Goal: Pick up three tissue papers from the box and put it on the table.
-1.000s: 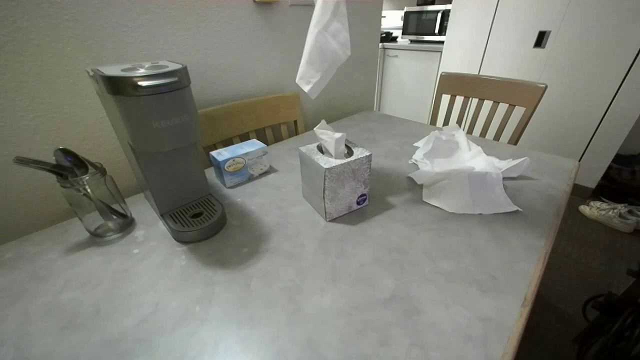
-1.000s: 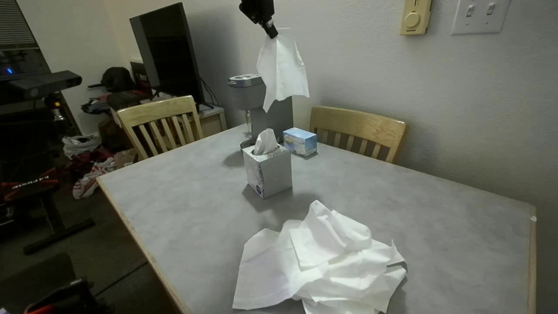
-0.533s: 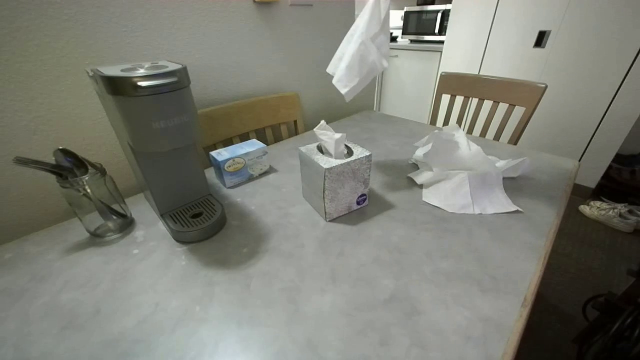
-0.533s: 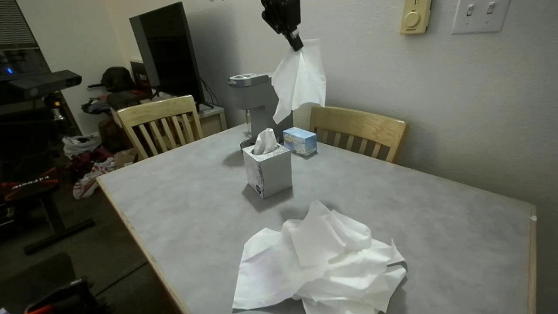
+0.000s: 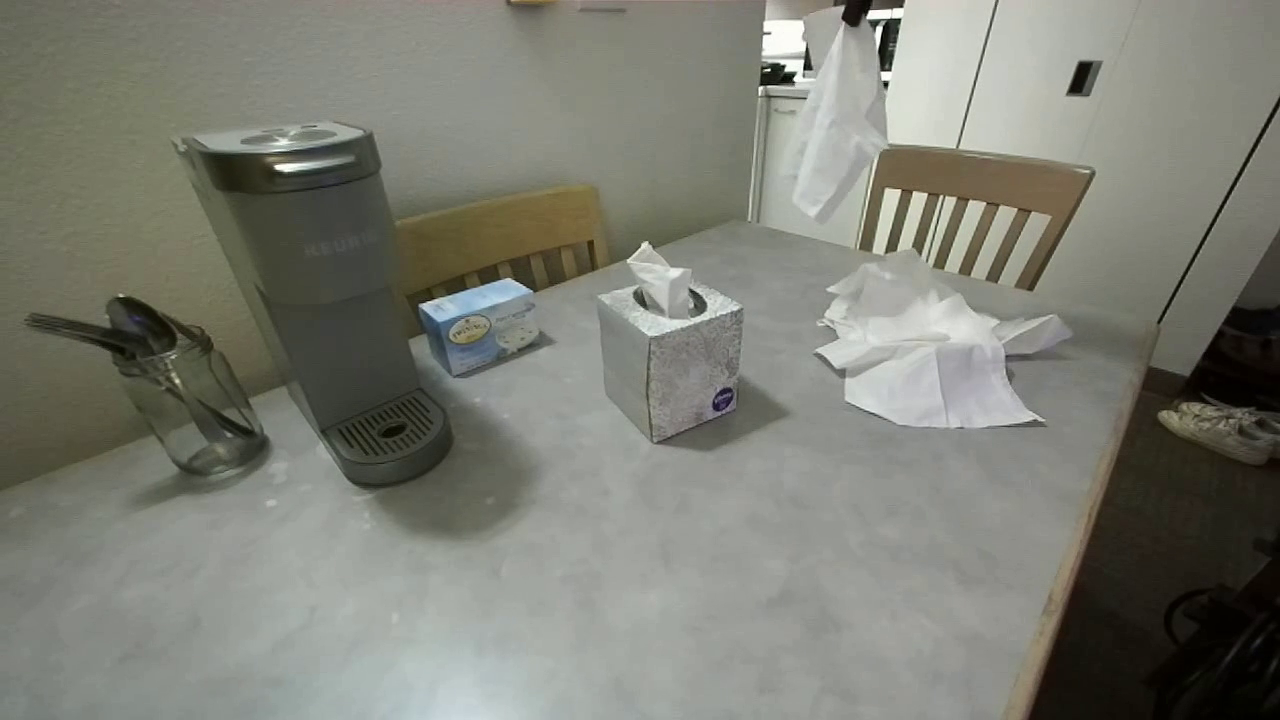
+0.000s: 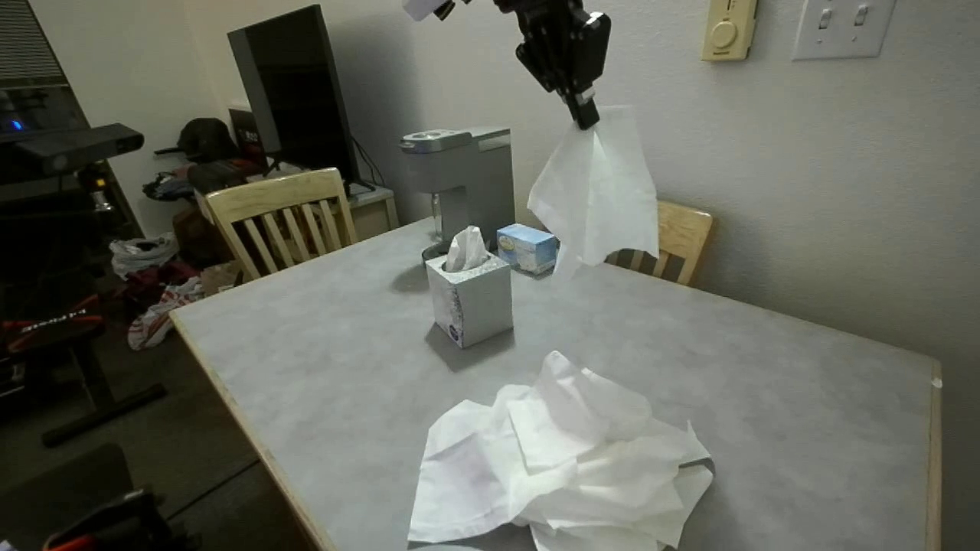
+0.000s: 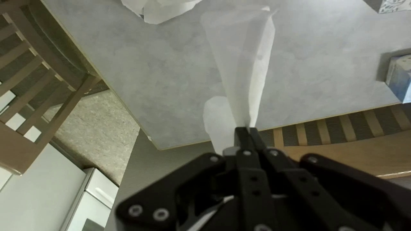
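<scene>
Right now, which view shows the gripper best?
Wrist view: the gripper is nearest there, clearly shut on a tissue. In an exterior view the gripper looks smaller, the tissue hanging below it; in an exterior view just its dark tip shows, cut off by the top edge.

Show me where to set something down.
Bare table lies between the coffee maker, tissue box and its wooden edge; also between the crumpled tissues and wall, roughly under the held tissue. Crowded: the wall side, where cutlery jar, coffee maker and blue box stand close.
</scene>
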{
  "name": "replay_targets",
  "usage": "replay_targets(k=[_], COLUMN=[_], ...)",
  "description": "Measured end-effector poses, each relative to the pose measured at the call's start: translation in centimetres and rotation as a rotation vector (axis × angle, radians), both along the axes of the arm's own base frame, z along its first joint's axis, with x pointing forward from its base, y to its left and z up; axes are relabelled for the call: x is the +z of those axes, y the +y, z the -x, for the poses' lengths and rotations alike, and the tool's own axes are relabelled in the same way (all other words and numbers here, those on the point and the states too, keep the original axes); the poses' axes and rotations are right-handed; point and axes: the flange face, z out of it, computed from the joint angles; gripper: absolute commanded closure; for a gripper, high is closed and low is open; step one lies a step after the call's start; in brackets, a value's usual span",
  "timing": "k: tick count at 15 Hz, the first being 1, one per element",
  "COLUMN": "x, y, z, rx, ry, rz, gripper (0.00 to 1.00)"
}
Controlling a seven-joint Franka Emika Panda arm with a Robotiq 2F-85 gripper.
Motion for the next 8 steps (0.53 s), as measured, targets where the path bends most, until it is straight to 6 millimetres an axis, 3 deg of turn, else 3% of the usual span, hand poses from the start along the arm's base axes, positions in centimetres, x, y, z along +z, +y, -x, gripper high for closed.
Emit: replay_targets(k=[4, 8], x=[-3.3, -8.3], y=[-2.2, -3.7], z=[1.4, 3.0], rx=[-0.029, -0.056], ry=[0.024, 0.047], rz=[-0.036, -0.047], gripper=[1.0, 1.0])
